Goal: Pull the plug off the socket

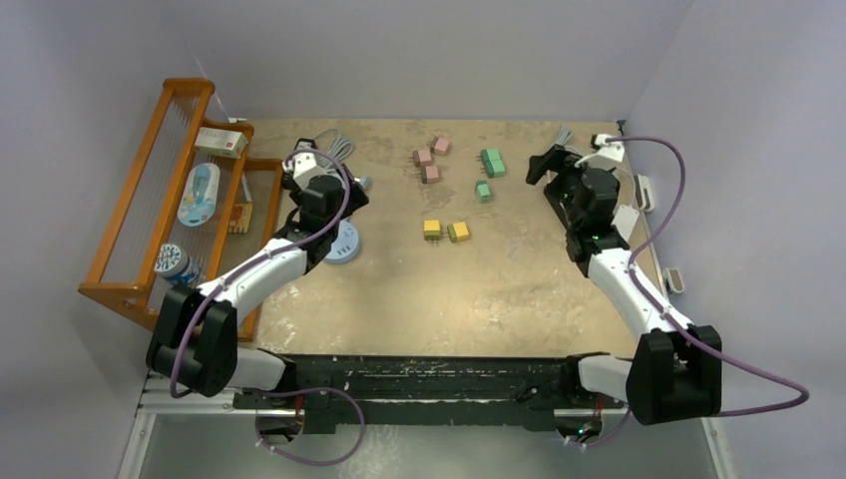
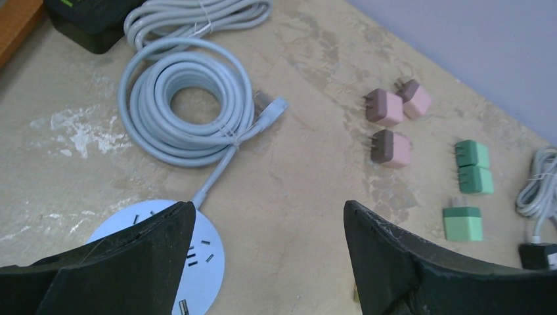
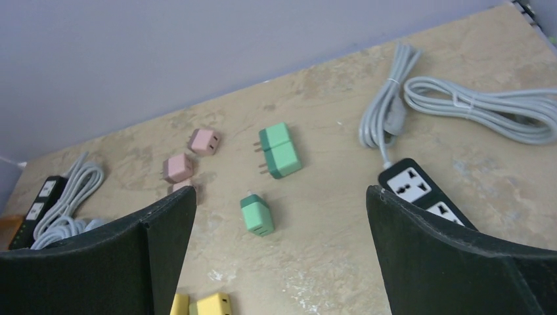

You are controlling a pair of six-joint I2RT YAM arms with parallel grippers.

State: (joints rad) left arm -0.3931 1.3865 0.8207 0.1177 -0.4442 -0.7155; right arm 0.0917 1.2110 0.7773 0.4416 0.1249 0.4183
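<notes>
A round white socket lies on the table beside my left gripper. In the left wrist view the round socket is partly hidden behind the left finger, and its visible slots hold no plug. A black power strip lies by my right gripper, and its visible outlets are empty. Loose plugs lie between the arms: pink plugs, green plugs and yellow plugs. Both grippers are open and empty, my left gripper and my right gripper alike.
A coiled grey cable runs to the round socket. Another black strip lies behind it. Grey cables lie at the far right. A wooden rack with small items stands along the left edge.
</notes>
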